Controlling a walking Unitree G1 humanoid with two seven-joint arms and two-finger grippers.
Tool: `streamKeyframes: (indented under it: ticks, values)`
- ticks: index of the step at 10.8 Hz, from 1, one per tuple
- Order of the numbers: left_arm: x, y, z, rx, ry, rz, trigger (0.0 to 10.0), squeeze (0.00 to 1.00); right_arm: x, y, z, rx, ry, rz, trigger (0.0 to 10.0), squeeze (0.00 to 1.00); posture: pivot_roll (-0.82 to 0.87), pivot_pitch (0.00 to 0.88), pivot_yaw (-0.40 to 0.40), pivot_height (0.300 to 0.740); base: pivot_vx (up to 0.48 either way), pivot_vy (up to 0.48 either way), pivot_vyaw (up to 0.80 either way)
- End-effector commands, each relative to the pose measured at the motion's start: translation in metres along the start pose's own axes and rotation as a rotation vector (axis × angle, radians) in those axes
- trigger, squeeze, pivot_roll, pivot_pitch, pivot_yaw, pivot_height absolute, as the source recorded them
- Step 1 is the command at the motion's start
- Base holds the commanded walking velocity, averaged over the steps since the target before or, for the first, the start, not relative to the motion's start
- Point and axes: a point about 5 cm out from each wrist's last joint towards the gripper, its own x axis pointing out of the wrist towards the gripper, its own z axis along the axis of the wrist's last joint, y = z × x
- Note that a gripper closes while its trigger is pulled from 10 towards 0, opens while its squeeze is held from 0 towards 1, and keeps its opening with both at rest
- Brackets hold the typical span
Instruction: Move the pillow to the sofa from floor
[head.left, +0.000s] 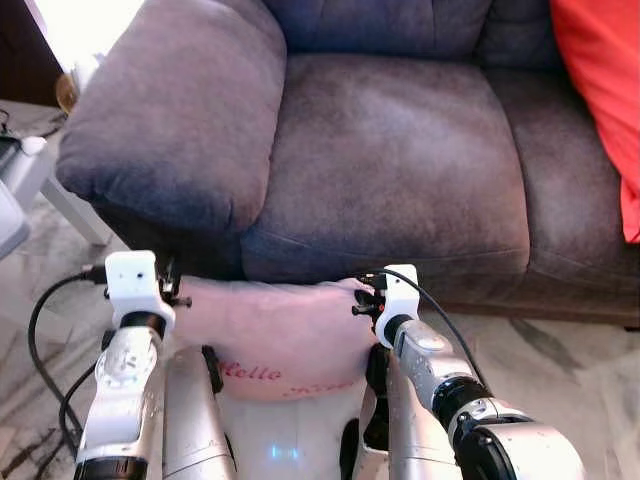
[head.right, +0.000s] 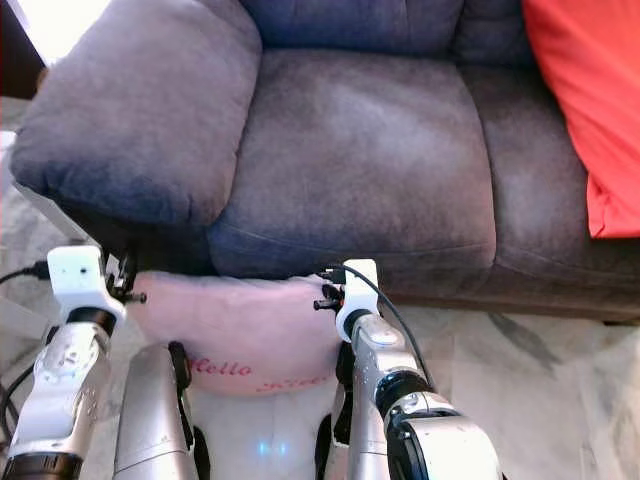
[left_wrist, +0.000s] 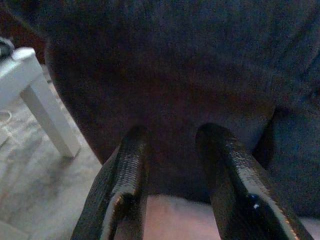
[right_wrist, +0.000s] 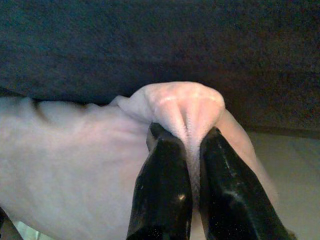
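The pink pillow (head.left: 270, 335) with red "Hello" lettering hangs between my two arms, just in front of the dark grey sofa's (head.left: 390, 150) lower front. My right gripper (right_wrist: 185, 132) is shut on a pinched corner of the pillow (right_wrist: 182, 102) at its right end. At the left end, my left gripper (left_wrist: 172, 135) has its fingers a little apart. Pink fabric (left_wrist: 170, 220) sits between them near their base, and the dark sofa shows beyond the tips. The seat cushion lies above and beyond the pillow.
The sofa's wide armrest (head.left: 170, 110) bulges out at the left, above my left gripper. An orange cushion (head.left: 600, 90) leans at the sofa's right end. A white table leg (left_wrist: 45, 110) stands left of the armrest. Marbled floor (head.left: 560, 350) runs along the sofa's front.
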Motion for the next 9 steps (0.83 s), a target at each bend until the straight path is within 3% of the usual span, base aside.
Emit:
streamKeyframes:
  ticks: [1,5,9]
  values:
    - [0.0,0.0,-0.005,0.016,0.013,-0.008,10.0,0.0,-0.002,-0.012,0.016,0.018,-0.095,-0.049,10.0,0.0,0.16,0.108,-0.098,0.505,-0.277,0.0,0.0]
    - [0.008,-0.003,-0.003,0.01,-0.01,-0.024,10.0,0.0,-0.003,-0.016,0.017,0.026,-0.101,-0.069,10.0,0.0,0.15,0.073,-0.088,0.505,-0.302,0.0,0.0]
    - [0.012,-0.004,-0.005,0.026,-0.003,-0.021,10.0,0.0,-0.004,-0.021,0.022,0.031,-0.122,-0.087,10.0,0.0,0.15,0.073,-0.089,0.505,0.0,0.0,0.0]
